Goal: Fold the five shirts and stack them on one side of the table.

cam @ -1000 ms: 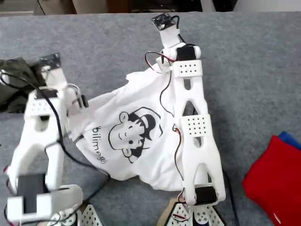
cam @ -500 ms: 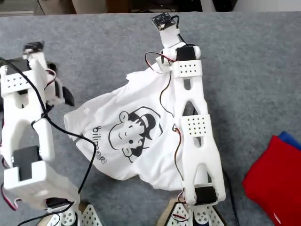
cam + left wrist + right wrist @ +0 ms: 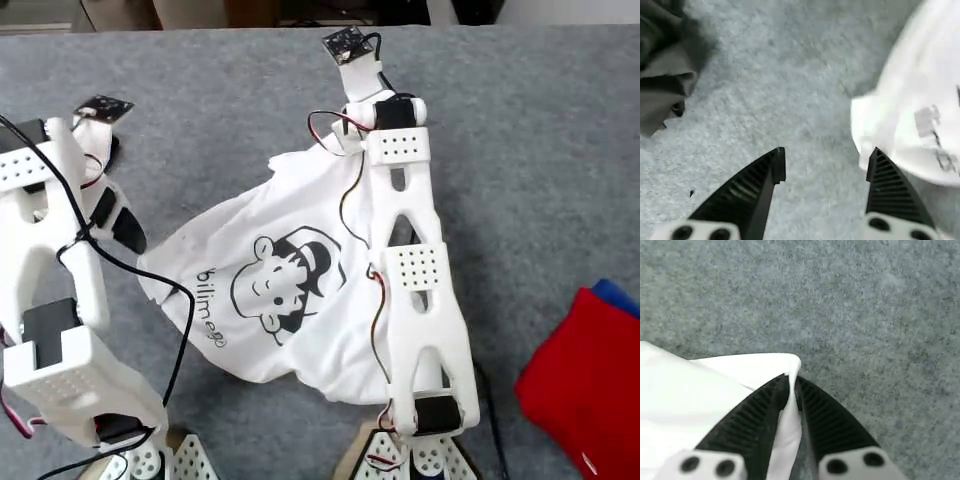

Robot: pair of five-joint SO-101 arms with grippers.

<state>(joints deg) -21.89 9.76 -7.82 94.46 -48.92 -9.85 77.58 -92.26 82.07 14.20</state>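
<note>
White shirt [image 3: 280,290]: lies face up and rumpled at the centre of the table [image 3: 520,150], its cartoon print showing; its 12 o'clock corner is raised.
Right gripper [image 3: 792,377]: clenched on a fold of the shirt's edge at that 12 o'clock corner, white cloth pinched between both fingers.
Right arm: stretched from 6 o'clock across the shirt's 3 o'clock half; same pose as a second ago.
Left gripper [image 3: 827,152]: released, fingers spread wide over bare table, with the shirt's 9 o'clock edge just beside one finger.
Left arm change: a second ago its gripper was at the shirt's 9 o'clock edge; it has since drawn back toward 9 o'clock, clear of the cloth.
Shirt change: the 9 o'clock edge now lies flat and uncovered.
Dark garment [image 3: 665,65]: bunched at 9 o'clock by the table edge.
Red cloth [image 3: 585,380]: at 4 o'clock, well apart from the shirt.
</note>
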